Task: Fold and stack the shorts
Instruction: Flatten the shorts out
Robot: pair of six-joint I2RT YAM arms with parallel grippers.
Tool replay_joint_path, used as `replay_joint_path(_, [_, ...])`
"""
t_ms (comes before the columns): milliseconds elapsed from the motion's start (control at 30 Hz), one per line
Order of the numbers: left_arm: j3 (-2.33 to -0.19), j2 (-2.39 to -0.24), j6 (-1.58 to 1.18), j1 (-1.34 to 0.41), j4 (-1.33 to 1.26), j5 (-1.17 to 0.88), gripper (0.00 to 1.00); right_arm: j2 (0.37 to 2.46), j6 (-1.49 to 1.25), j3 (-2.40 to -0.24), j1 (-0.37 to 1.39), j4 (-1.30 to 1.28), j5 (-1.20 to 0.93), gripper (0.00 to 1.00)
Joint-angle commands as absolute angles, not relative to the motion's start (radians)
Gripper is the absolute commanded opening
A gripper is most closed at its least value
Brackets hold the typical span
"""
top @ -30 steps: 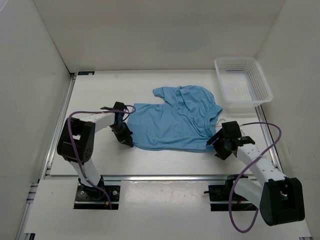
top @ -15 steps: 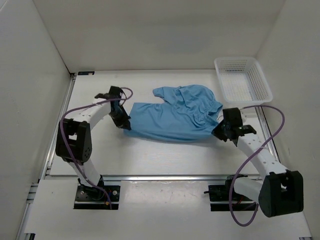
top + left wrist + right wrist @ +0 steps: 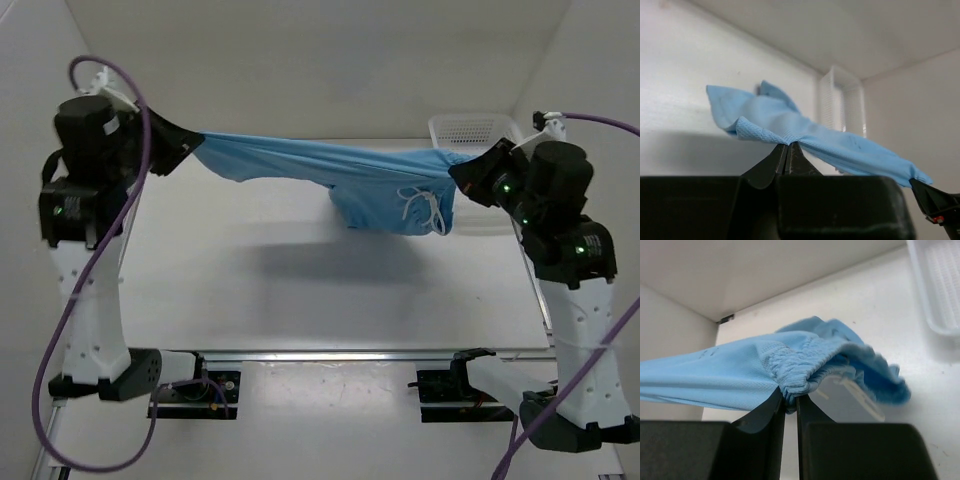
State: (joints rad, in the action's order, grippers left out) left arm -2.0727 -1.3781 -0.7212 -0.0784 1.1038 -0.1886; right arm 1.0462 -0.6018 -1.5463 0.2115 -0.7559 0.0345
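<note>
Two pinches: left fingers point(image 3: 767, 169) and right fingers point(image 3: 766, 414) clamp the shorts point(image 3: 340, 175) aloft, outside the basket point(image 3: 470, 128)

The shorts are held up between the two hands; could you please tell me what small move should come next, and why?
Probably lower both hands together, keeping tension. The left hand pinches a leg end and the right hand the waistband, so the shorts hang stretched above the table, middle sagging; laying them flat would ready a fold.
</note>
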Motion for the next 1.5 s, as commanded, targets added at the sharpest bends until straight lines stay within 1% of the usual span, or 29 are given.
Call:
replay_joint_path(0, [-2.121, -1.269, -0.753, -0.035, 1.117, -0.137, 0.1, 1.006, -0.439, -1.698, 0.199, -0.905, -0.033, 0.01])
replay_joint_path(100, [-2.175, -1.195, -0.762, -0.025, 1.117, -0.109, 0.1, 0.997, -0.384, -1.819, 0.199, -0.974, -0.138, 0.01])
replay_joint_path(200, [-2.337, -1.183, -0.753, -0.025, 1.182, -0.052, 0.1, 0.988, -0.348, -1.936, 0.199, -1.032, -0.205, 0.01])
replay_joint_path(233, [-2.43, -1.183, -0.753, -0.025, 1.199, -0.04, 0.1, 0.988, -0.348, -1.966, 0.199, -1.048, -0.225, 0.01])
replay_joint_path(267, [-2.471, -1.183, -0.743, -0.025, 1.222, -0.02, 0.1, 0.988, -0.348, -2.03, 0.199, -1.063, -0.251, 0.01])
replay_joint_path(333, [-2.537, -1.183, -0.742, -0.025, 1.236, -0.003, 0.1, 0.988, -0.339, -2.094, 0.199, -1.106, -0.264, 0.01])
replay_joint_path(367, [-2.587, -1.183, -0.732, -0.025, 1.236, -0.003, 0.1, 0.988, -0.339, -2.164, 0.199, -1.121, -0.264, 0.01])
replay_joint_path(500, [-2.64, -1.173, -0.723, -0.025, 1.246, 0.031, 0.1, 1.0, -0.33, -2.305, 0.199, -1.199, -0.235, 0.01])
replay_joint_path(567, [-2.651, -1.173, -0.709, -0.025, 1.22, 0.04, 0.1, 1.0, -0.33, -2.306, 0.199, -1.21, -0.212, 0.01])
replay_joint_path(633, [-2.651, -1.189, -0.698, -0.025, 1.209, 0.057, 0.1, 1.0, -0.321, -2.26, 0.199, -1.21, -0.181, 0.01])
replay_joint_path(733, [-2.554, -1.224, -0.678, -0.025, 1.209, 0.066, 0.1, 1.009, -0.321, -2.107, 0.199, -1.195, -0.134, 0.01])
replay_joint_path(767, [-2.507, -1.244, -0.669, -0.025, 1.197, 0.051, 0.1, 1.009, -0.331, -2.055, 0.199, -1.163, -0.118, 0.01])
replay_joint_path(800, [-2.391, -1.244, -0.655, -0.025, 1.16, 0.051, 0.1, 1.009, -0.331, -1.999, 0.199, -1.145, -0.107, 0.01])
replay_joint_path(833, [-2.331, -1.259, -0.646, -0.025, 1.137, 0.051, 0.1, 1.009, -0.331, -1.888, 0.199, -1.126, -0.107, 0.01])
replay_joint_path(900, [-2.193, -1.311, -0.62, -0.025, 1.102, 0.051, 0.1, 1.02, -0.357, -1.768, 0.199, -1.047, -0.071, 0.01])
replay_joint_path(933, [-2.151, -1.333, -0.611, -0.025, 1.056, 0.051, 0.1, 1.052, -0.368, -1.661, 0.199, -1.017, -0.055, 0.01])
replay_joint_path(1000, [-2.073, -1.431, -0.588, -0.014, 1.019, 0.042, 0.1, 1.118, -0.396, -1.564, 0.199, -0.902, -0.025, 0.01])
replay_joint_path(1067, [-2.072, -1.523, -0.578, -0.002, 0.991, 0.032, 0.1, 1.187, -0.416, -1.482, 0.199, -0.832, 0.058, 0.01])
replay_joint_path(1100, [-2.072, -1.637, -0.563, 0.011, 0.991, 0.032, 0.1, 1.231, -0.416, -1.468, 0.199, -0.755, 0.081, 0.01])
replay_joint_path(1133, [-2.135, -1.702, -0.543, 0.021, 0.991, 0.022, 0.1, 1.33, -0.432, -1.459, 0.199, -0.721, 0.104, 0.01])
replay_joint_path(1167, [-2.173, -1.768, -0.543, 0.021, 0.991, 0.009, 0.1, 1.392, -0.445, -1.5, 0.199, -0.71, 0.104, 0.01])
replay_joint_path(1200, [-2.216, -1.898, -0.525, 0.032, 1.0, 0.0, 0.1, 1.517, -0.445, -1.529, 0.199, -0.678, 0.113, 0.01])
replay_joint_path(1233, [-2.264, -1.963, -0.514, 0.043, 1.014, -0.009, 0.1, 1.582, -0.445, -1.56, 0.199, -0.664, 0.124, 0.01])
replay_joint_path(1267, [-2.384, -2.029, -0.505, 0.043, 1.034, -0.018, 0.1, 1.648, -0.445, -1.598, 0.199, -0.664, 0.124, 0.01])
replay_joint_path(1300, [-2.448, -2.093, -0.505, 0.052, 1.058, -0.029, 0.1, 1.777, -0.445, -1.705, 0.199, -0.664, 0.124, 0.01])
replay_joint_path(1333, [-2.507, -2.208, -0.491, 0.061, 1.098, -0.029, 0.1, 1.836, -0.445, -1.756, 0.199, -0.676, 0.124, 0.01])
replay_joint_path(1367, [-2.604, -2.251, -0.491, 0.061, 1.107, -0.06, 0.1, 1.889, -0.445, -1.803, 0.199, -0.695, 0.124, 0.01])
replay_joint_path(1400, [-2.629, -2.285, -0.491, 0.072, 1.108, -0.072, 0.1, 1.986, -0.445, -1.909, 0.199, -0.709, 0.112, 0.01])
replay_joint_path(1467, [-2.613, -2.319, -0.491, 0.086, 1.065, -0.101, 0.1, 2.06, -0.445, -1.998, 0.199, -0.735, 0.101, 0.01])
